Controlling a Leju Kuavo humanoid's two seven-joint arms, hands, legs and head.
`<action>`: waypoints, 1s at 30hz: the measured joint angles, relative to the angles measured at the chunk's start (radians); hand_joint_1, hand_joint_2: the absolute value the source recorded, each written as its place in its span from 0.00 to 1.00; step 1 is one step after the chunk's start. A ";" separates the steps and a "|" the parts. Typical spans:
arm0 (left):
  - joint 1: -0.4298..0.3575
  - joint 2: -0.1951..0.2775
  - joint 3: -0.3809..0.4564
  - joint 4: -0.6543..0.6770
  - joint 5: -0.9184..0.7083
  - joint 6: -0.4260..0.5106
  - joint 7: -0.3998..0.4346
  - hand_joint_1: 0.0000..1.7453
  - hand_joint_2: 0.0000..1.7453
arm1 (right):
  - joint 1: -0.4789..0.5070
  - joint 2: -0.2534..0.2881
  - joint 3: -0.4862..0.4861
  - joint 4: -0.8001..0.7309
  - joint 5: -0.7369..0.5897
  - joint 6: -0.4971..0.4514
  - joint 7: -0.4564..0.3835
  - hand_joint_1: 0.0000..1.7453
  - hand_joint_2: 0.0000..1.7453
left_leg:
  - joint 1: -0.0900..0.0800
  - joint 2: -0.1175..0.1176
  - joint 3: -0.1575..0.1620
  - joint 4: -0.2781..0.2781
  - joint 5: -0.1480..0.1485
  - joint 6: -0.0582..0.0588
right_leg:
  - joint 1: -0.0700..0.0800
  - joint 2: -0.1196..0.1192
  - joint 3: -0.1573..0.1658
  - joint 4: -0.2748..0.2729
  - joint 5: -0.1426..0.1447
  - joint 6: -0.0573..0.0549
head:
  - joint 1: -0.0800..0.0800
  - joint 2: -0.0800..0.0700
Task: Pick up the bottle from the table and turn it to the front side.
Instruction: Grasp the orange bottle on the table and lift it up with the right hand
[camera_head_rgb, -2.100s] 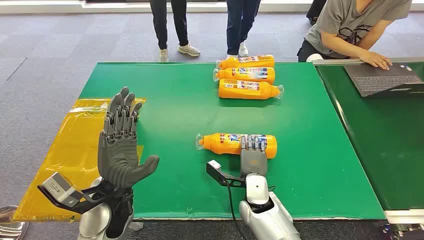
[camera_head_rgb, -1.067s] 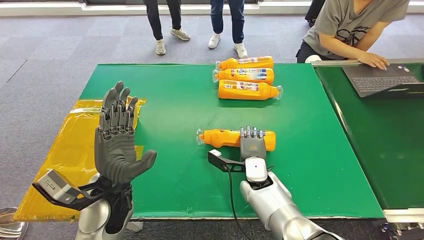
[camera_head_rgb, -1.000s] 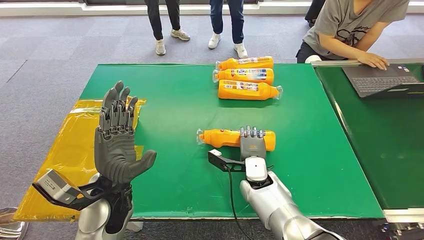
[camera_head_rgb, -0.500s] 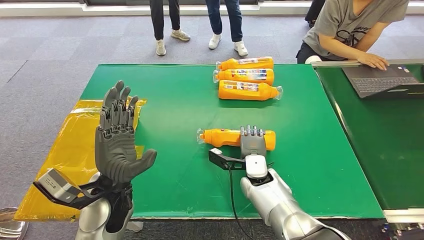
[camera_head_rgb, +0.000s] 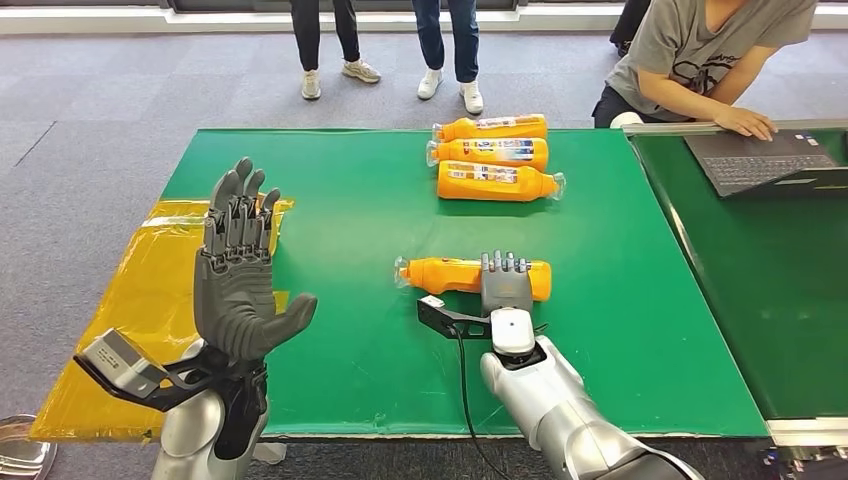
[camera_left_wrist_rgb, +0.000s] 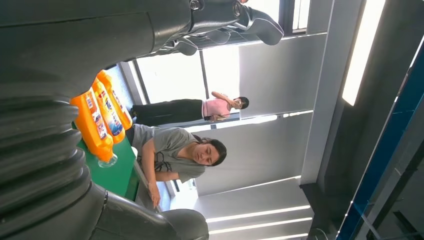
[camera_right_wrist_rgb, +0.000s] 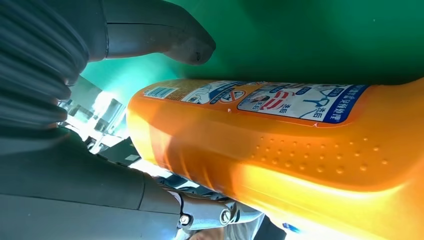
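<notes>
An orange bottle (camera_head_rgb: 450, 275) lies on its side on the green table (camera_head_rgb: 350, 200), cap toward my left and plain orange side up. My right hand (camera_head_rgb: 506, 285) lies over its thick end, with the fingers curled across the top. In the right wrist view the bottle (camera_right_wrist_rgb: 300, 150) sits between the thumb (camera_right_wrist_rgb: 160, 35) and the fingers, its label facing the table. My left hand (camera_head_rgb: 238, 285) is raised over the table's near left corner, palm open, fingers spread and holding nothing.
Three more orange bottles (camera_head_rgb: 495, 152) lie side by side at the table's far edge. A yellow sheet (camera_head_rgb: 150, 290) lies flat on the left side. A seated person (camera_head_rgb: 710, 50) uses a laptop (camera_head_rgb: 765, 160) on a second green table (camera_head_rgb: 770, 260). Two people stand beyond.
Since the earliest frame the bottle has rolled under my right hand, so its label no longer faces up. Over the last second both hands have barely moved.
</notes>
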 joint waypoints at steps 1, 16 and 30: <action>-0.001 0.000 0.000 0.002 0.000 0.000 -0.001 0.00 1.00 | -0.003 0.001 -0.004 0.001 -0.015 0.005 -0.026 0.00 1.00 | 0.000 0.000 0.001 0.000 0.000 0.000 | 0.000 0.000 0.000 0.000 0.000 0.000 | 0.000 0.000; -0.010 0.000 0.001 0.017 0.001 0.000 -0.011 0.00 1.00 | -0.009 0.009 -0.032 0.002 -0.056 0.023 -0.107 0.00 1.00 | 0.000 0.004 0.004 0.000 -0.002 0.000 | 0.000 0.003 0.002 0.000 0.000 0.000 | 0.000 0.000; -0.044 -0.002 0.002 0.043 0.001 -0.003 -0.009 0.00 1.00 | -0.018 0.014 -0.050 0.002 -0.119 0.119 -0.236 0.00 1.00 | 0.001 0.006 0.011 0.000 -0.004 0.000 | 0.001 0.006 0.008 0.000 -0.001 -0.001 | 0.000 0.000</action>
